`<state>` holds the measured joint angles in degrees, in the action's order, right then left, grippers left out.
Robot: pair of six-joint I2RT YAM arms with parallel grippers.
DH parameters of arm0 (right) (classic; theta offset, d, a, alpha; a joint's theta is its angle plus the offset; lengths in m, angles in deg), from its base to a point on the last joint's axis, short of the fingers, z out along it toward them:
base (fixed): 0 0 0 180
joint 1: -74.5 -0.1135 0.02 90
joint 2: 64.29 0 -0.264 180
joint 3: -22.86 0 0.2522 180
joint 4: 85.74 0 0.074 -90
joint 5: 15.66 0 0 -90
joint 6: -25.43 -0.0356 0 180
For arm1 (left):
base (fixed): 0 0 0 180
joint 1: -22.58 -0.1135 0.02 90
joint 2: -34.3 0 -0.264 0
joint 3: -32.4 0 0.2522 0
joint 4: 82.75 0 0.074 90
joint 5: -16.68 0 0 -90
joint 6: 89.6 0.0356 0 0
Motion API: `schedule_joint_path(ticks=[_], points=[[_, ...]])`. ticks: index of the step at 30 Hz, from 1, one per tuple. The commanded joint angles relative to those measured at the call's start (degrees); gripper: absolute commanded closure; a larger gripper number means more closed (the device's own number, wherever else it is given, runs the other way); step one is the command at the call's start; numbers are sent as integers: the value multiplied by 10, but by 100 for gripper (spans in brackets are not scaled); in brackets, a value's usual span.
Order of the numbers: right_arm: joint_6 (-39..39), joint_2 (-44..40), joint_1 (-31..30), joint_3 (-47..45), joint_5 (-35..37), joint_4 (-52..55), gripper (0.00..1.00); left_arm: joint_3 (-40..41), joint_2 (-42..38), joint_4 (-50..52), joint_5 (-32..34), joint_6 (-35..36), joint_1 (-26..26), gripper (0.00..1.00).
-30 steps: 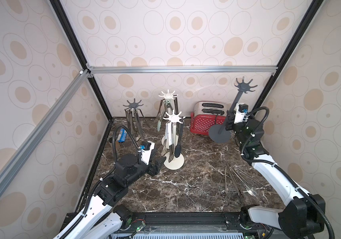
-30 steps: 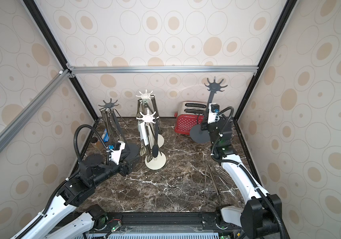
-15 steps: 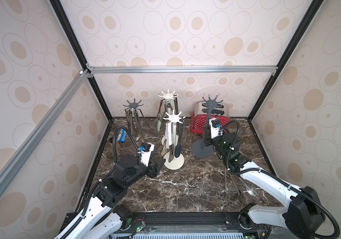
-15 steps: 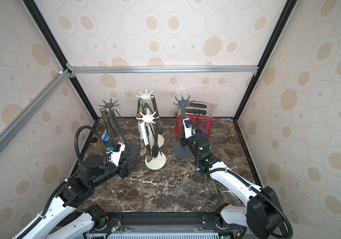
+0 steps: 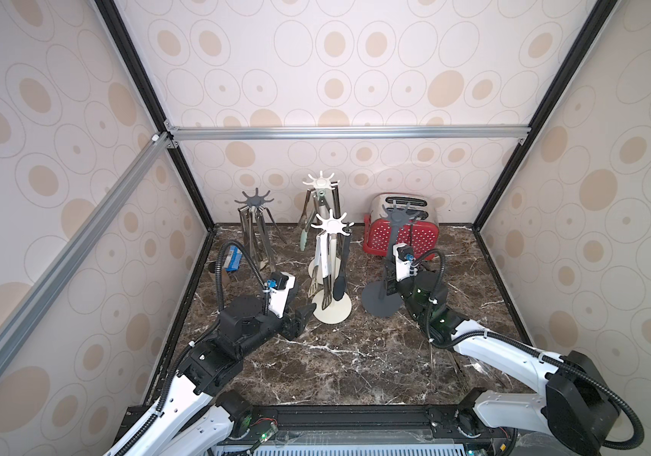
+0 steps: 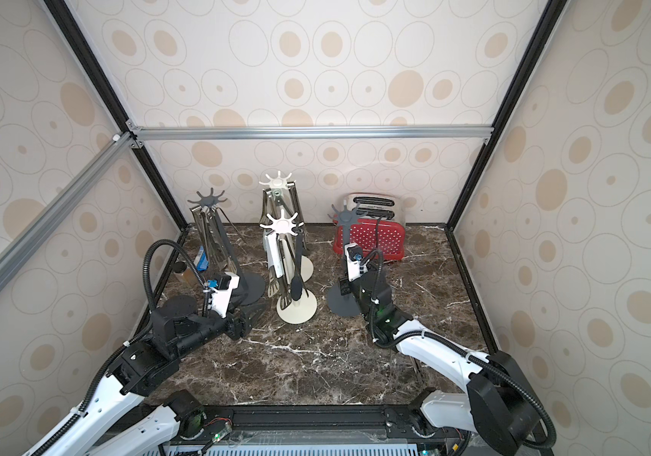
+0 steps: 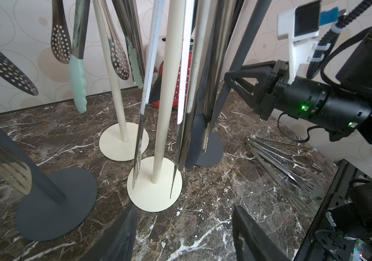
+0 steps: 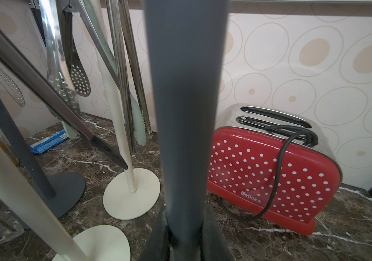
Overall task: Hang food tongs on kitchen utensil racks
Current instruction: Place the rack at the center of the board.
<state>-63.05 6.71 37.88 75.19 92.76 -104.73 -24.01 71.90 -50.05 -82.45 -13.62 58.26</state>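
standing on the bench (image 5: 335,367) near the red toaster (image 5: 422,237), a dark grey rack (image 8: 185,113) is clamped by the right fingers (image 8: 216,244), the left fingers (image 7: 117,235) are open near a cream rack (image 5: 341,312), and loose food tongs (image 7: 280,162) lie under the right arm (image 5: 493,347)

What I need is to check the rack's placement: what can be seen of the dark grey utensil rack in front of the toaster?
The dark grey utensil rack is a thin, matte pole with a round flat base and a star-shaped hook crown, nothing hanging from it. It stands roughly upright, its base apparently flat on the marble tabletop, in front of the red toaster and beside the nearer cream-white rack. The right end effector is shut on its pole.
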Motion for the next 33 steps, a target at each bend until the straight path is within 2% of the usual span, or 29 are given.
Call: schedule_joint_path(ticks=[1, 17, 25, 33], points=[[-10, -36, -5, -3, 28, -103, 100, -14, -2, 7, -7, 3, -1, 33], [-61, -51, -9, -43, 66, -72, 100, -24, 6, 14, -11, 0, 0, 33], [-67, -52, -9, -37, 94, -34, 74, -42, 11, 31, -15, -4, -1, 32], [-68, -54, -8, -31, 97, -9, 65, -82, 27, 72, -12, -19, 0, 35]])
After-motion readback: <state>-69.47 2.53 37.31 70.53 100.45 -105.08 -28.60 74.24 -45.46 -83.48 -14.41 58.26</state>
